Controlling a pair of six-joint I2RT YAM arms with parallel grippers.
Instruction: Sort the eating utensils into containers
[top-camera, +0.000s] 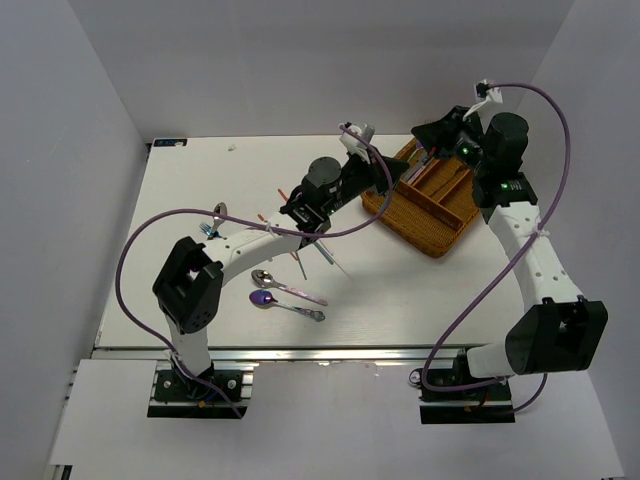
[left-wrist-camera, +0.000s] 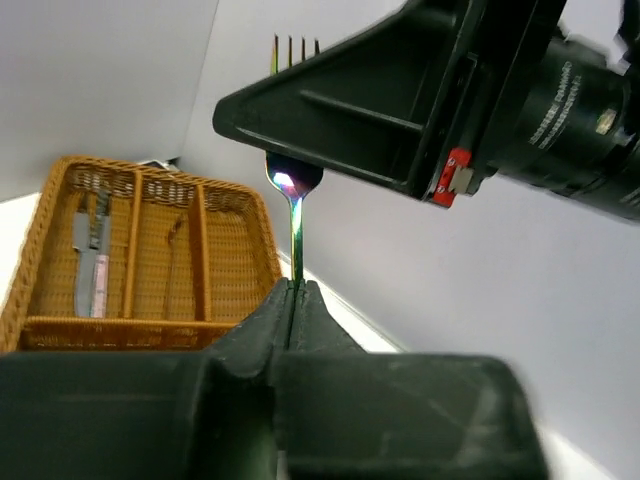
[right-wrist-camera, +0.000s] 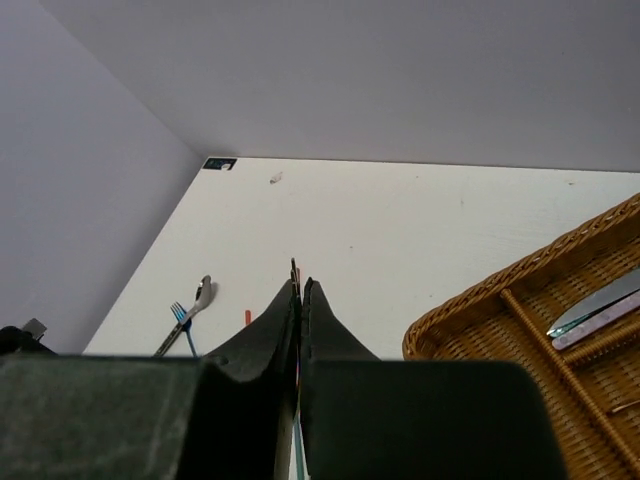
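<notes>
An iridescent fork (left-wrist-camera: 296, 225) stands upright between both grippers, above the far left edge of the brown wicker tray (top-camera: 432, 238). My left gripper (left-wrist-camera: 297, 286) is shut on the fork's handle. My right gripper (right-wrist-camera: 299, 285) is shut on its head, and its black fingers (left-wrist-camera: 350, 120) cover the middle of the head with the tines poking out above. The fork's tine tips (right-wrist-camera: 295, 266) just show between the right fingers. In the top view the left gripper (top-camera: 390, 172) and right gripper (top-camera: 428, 140) meet at the tray's far left edge. Two knives (left-wrist-camera: 90, 262) lie in one compartment.
On the table lie a silver spoon (top-camera: 272, 279) and a purple spoon (top-camera: 266, 298) near the front, a spoon (top-camera: 219, 211) and a blue fork (top-camera: 207, 230) at the left, and thin chopsticks (top-camera: 300, 262) under the left arm. White walls enclose the table.
</notes>
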